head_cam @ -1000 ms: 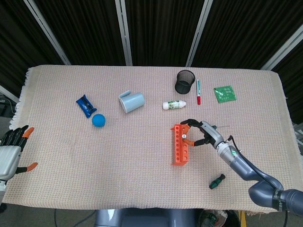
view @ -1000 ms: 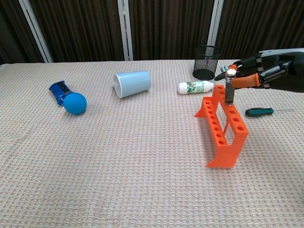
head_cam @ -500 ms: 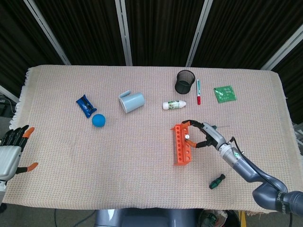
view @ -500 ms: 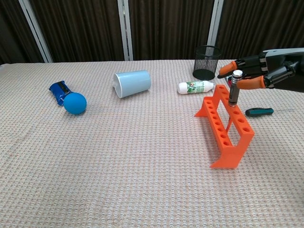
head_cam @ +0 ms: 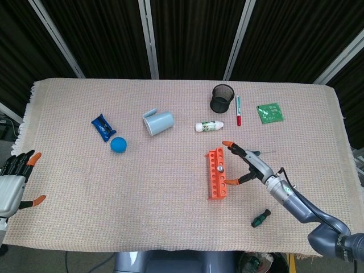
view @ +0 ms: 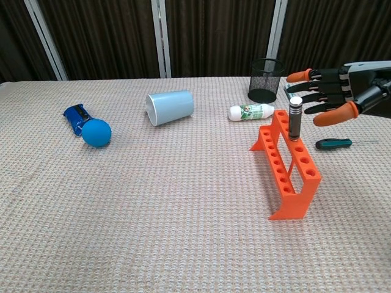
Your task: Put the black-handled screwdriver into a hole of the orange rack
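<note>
The orange rack (head_cam: 216,181) (view: 286,174) lies on the woven cloth right of centre. The black-handled screwdriver (view: 295,119) stands upright in a hole near the rack's far end; from the head view only its silver cap (head_cam: 219,168) shows. My right hand (head_cam: 244,162) (view: 333,97) hovers just right of the screwdriver with fingers spread, touching neither it nor the rack. My left hand (head_cam: 14,182) is at the table's left edge, fingers apart and holding nothing.
A green-handled screwdriver (head_cam: 261,217) (view: 333,144) lies right of the rack. Behind it are a white bottle (head_cam: 209,125), a black mesh cup (head_cam: 222,98), a red pen (head_cam: 239,110) and a green board (head_cam: 269,112). A light-blue cup (head_cam: 158,121), blue ball (head_cam: 118,144) and blue packet (head_cam: 102,126) lie to the left.
My right hand let go of the black-handled screwdriver and spread its fingers, drawing back to the right. The screwdriver stays standing in the rack, which settled flat.
</note>
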Controlling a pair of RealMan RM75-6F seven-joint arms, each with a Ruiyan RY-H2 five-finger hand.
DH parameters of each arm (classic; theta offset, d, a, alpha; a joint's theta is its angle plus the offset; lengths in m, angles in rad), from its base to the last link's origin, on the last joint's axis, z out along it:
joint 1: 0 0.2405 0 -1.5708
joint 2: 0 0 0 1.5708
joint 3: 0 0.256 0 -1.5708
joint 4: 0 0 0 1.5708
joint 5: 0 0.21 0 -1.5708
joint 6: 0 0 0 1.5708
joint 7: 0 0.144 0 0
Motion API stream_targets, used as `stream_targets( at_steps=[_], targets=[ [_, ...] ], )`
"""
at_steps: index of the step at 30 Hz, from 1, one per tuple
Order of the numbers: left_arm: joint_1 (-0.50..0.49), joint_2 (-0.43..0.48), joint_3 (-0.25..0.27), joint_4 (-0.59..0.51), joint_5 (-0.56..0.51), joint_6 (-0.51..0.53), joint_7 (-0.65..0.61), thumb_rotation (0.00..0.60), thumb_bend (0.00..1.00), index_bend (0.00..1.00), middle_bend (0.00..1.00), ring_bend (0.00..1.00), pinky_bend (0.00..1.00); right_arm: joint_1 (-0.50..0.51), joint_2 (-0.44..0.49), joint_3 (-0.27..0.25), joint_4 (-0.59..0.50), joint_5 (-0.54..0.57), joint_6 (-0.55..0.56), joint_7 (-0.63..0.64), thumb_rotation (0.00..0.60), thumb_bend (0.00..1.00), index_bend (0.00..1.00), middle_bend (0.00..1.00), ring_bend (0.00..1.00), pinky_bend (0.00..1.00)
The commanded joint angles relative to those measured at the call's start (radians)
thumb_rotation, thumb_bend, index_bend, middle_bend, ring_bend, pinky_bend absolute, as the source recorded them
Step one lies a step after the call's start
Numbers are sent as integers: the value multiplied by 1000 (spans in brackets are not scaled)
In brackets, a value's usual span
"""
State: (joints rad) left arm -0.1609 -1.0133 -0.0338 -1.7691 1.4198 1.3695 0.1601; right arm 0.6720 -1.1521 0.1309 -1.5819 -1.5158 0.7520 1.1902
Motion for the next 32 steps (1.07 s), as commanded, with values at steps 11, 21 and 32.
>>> stream_targets(
  at_steps=[11, 21, 32],
  targets=[
    [13, -16, -12, 25, -6, 37, 2, 600, 0, 1, 0, 0, 0, -169, 110, -17, -41, 48, 283, -292, 600, 137, 113, 25, 0, 0],
    [38, -67, -13, 64, 27, 105, 13, 600, 0, 34, 0, 0, 0, -360, 33, -18, -27, 173, 633, -926, 600, 191, 178, 68, 0, 0],
    [59, -104, 12, 77, 94, 143, 0, 600, 0, 36, 0, 0, 0, -486, -69, -63, 28, 129, 841, -1249, 600, 190, 105, 10, 0, 0]
  ],
)
